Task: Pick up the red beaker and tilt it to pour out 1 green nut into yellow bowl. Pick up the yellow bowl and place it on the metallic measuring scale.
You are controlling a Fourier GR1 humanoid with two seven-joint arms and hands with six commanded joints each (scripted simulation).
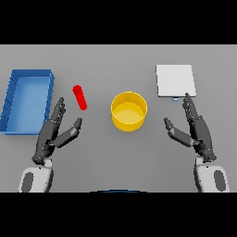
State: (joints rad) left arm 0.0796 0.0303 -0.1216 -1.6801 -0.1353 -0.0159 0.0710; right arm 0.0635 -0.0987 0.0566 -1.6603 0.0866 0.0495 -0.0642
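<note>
At far left lies a blue tray [27, 99], nothing visible inside it. The left hand [52, 134] rests just beside it, fingers straight and released, holding nothing. Above that hand's thumb, apart from it, the red beaker [80, 97] stands upright on the grey table [106, 65]. The yellow bowl [129, 111] stands at centre, showing no contents. The metallic measuring scale [175, 80] sits upper right, the right hand [196, 129] below it, likewise relaxed and empty.

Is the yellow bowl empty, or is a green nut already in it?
Empty, as far as visible: the yellow bowl's inside shows only yellow, no green nut.
</note>
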